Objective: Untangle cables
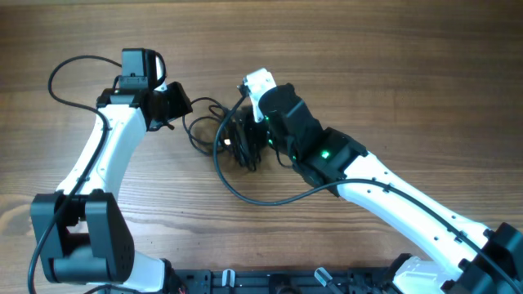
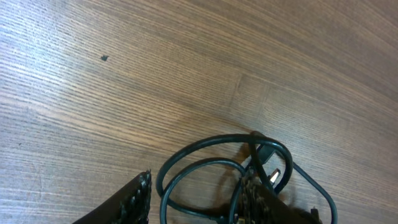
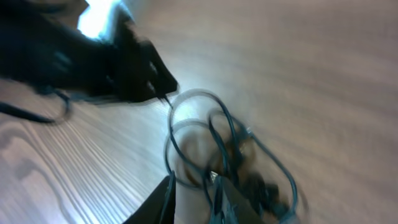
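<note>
The cables point(image 1: 214, 129) lie as a small black knot of loops in the middle of the wooden table. My left gripper point(image 1: 185, 106) sits at the bundle's left end. In the left wrist view its jaws point(image 2: 198, 180) stand apart with two cable loops point(image 2: 211, 140) lying between them and a metal-tipped plug point(image 2: 273, 176) by the right finger. My right gripper point(image 1: 242, 145) is held high above the bundle. The right wrist view is blurred. Its jaws point(image 3: 193, 182) show a gap with cable strands point(image 3: 193, 93) below it, none pinched.
A thick black wire point(image 1: 69, 64) loops off the left arm's base side. Another thick wire point(image 1: 253, 196) curves under the right arm. A dark rail point(image 1: 245, 282) runs along the near edge. Bare wood point(image 2: 155, 74) lies beyond the left gripper.
</note>
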You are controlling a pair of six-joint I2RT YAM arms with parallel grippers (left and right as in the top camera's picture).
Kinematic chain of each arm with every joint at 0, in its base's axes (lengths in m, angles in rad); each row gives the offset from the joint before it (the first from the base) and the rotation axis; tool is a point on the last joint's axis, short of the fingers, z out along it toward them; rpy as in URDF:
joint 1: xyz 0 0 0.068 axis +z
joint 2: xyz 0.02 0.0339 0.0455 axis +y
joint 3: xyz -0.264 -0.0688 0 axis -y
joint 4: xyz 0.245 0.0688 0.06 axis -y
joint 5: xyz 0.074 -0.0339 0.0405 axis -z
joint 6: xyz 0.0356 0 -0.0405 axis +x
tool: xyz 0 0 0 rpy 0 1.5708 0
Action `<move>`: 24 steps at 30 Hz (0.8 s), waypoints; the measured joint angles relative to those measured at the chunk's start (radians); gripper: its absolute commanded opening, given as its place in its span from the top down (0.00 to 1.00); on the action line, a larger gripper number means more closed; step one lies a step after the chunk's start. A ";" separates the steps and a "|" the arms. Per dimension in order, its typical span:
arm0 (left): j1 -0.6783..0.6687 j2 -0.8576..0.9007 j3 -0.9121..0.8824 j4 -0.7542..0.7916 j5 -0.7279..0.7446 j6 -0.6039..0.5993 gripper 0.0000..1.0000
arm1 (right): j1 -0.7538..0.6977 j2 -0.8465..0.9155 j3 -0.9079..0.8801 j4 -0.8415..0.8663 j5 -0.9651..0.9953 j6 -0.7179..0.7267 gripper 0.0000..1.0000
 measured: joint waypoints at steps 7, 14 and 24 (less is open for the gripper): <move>0.000 0.000 0.000 0.000 0.000 0.000 0.51 | -0.009 0.099 0.000 -0.141 0.017 0.229 0.78; 0.000 0.000 0.000 0.000 0.000 0.000 0.51 | -0.003 0.251 0.000 -0.098 -0.168 0.362 0.78; 0.000 0.000 0.000 0.000 0.000 0.000 0.51 | 0.075 0.428 0.000 0.239 -0.383 0.428 0.77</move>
